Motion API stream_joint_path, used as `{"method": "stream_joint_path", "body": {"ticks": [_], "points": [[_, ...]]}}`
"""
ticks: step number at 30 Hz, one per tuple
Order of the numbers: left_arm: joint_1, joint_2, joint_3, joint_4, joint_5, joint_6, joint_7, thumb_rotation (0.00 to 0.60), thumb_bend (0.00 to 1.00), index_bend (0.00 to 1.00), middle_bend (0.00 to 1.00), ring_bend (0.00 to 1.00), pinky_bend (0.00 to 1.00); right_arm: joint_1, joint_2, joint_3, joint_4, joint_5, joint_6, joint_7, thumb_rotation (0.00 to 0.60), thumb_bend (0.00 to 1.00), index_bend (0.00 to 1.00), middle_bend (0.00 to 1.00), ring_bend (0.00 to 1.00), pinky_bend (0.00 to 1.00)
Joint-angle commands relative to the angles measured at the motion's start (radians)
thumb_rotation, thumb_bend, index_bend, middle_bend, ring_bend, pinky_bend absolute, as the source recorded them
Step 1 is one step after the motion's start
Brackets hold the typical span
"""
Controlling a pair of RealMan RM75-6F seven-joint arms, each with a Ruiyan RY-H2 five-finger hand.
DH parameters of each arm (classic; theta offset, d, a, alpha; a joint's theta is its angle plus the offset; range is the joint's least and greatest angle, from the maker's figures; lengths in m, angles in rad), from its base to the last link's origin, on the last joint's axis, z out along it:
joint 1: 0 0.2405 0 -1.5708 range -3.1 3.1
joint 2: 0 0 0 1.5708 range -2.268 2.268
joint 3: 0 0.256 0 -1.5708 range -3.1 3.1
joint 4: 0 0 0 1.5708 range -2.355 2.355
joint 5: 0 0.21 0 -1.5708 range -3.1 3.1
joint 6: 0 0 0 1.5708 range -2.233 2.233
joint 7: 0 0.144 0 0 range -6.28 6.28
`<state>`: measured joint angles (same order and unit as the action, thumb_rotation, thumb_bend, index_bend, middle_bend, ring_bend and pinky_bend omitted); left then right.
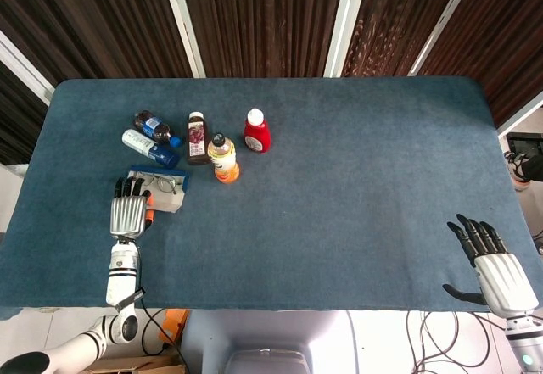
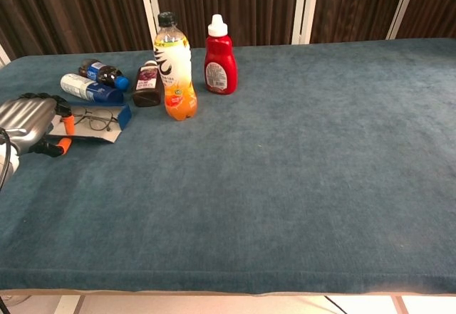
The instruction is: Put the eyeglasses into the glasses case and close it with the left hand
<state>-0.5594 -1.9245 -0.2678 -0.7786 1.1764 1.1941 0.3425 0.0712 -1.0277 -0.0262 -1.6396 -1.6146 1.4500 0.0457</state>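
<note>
The glasses case point(image 1: 166, 201) lies open at the table's left, with a blue rim point(image 2: 124, 117) and a pale grey lid flap point(image 2: 100, 135). The thin-framed eyeglasses point(image 1: 163, 182) point(image 2: 93, 120) lie inside it against the blue side. My left hand point(image 1: 129, 213) point(image 2: 26, 122) is at the case's near left edge. It grips the lid flap, fingers over it and an orange-tipped thumb below, and the flap is tilted up off the cloth. My right hand point(image 1: 497, 270) rests open at the table's front right corner, far from the case, and shows only in the head view.
Behind the case lie two blue-capped bottles point(image 1: 151, 137) point(image 2: 91, 86) on their sides. A dark juice bottle point(image 2: 147, 84) lies, and an orange drink bottle point(image 2: 174, 68) and a red sauce bottle point(image 2: 219, 56) stand, to the right of them. Blue cloth point(image 1: 356, 187) covers the table.
</note>
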Motion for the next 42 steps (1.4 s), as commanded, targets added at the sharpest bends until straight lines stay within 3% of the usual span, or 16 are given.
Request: {"method": "stream_joint_path", "body": {"ticks": [1, 8, 16, 22, 34, 42], "points": [[0.004, -0.004, 0.009, 0.008, 0.012, 0.013, -0.005, 0.6, 0.51, 0.64, 0.22, 0.13, 0.12, 0.0, 0.0, 0.0, 0.0, 0.0, 0.0, -0.001, 0.6, 0.15, 0.0, 0.0, 0.0, 0.0], [0.063, 0.05, 0.057, -0.085, 0.065, 0.09, -0.022, 0.6, 0.58, 0.67, 0.23, 0.13, 0.11, -0.001, 0.001, -0.002, -0.001, -0.004, 0.002, 0.001, 0.6, 0.15, 0.0, 0.0, 0.0, 0.0], [0.162, 0.25, 0.104, -0.431, 0.105, 0.189, 0.034, 0.6, 0.58, 0.68, 0.22, 0.13, 0.11, -0.001, -0.003, -0.006, -0.003, -0.012, 0.001, -0.009, 0.6, 0.15, 0.0, 0.0, 0.0, 0.0], [0.172, 0.348, 0.099, -0.616, 0.059, 0.15, 0.113, 0.6, 0.59, 0.68, 0.23, 0.13, 0.11, 0.001, -0.009, -0.01, -0.007, -0.017, -0.004, -0.022, 0.6, 0.15, 0.0, 0.0, 0.0, 0.0], [0.094, 0.372, 0.046, -0.678, -0.137, 0.015, 0.325, 0.6, 0.61, 0.68, 0.23, 0.13, 0.12, 0.003, -0.006, -0.007, -0.005, -0.01, -0.007, -0.014, 0.6, 0.15, 0.0, 0.0, 0.0, 0.0], [0.051, 0.35, 0.027, -0.659, -0.194, -0.004, 0.36, 0.6, 0.61, 0.68, 0.24, 0.14, 0.12, 0.001, -0.002, -0.007, -0.003, -0.012, 0.0, -0.006, 0.6, 0.15, 0.0, 0.0, 0.0, 0.0]]}}
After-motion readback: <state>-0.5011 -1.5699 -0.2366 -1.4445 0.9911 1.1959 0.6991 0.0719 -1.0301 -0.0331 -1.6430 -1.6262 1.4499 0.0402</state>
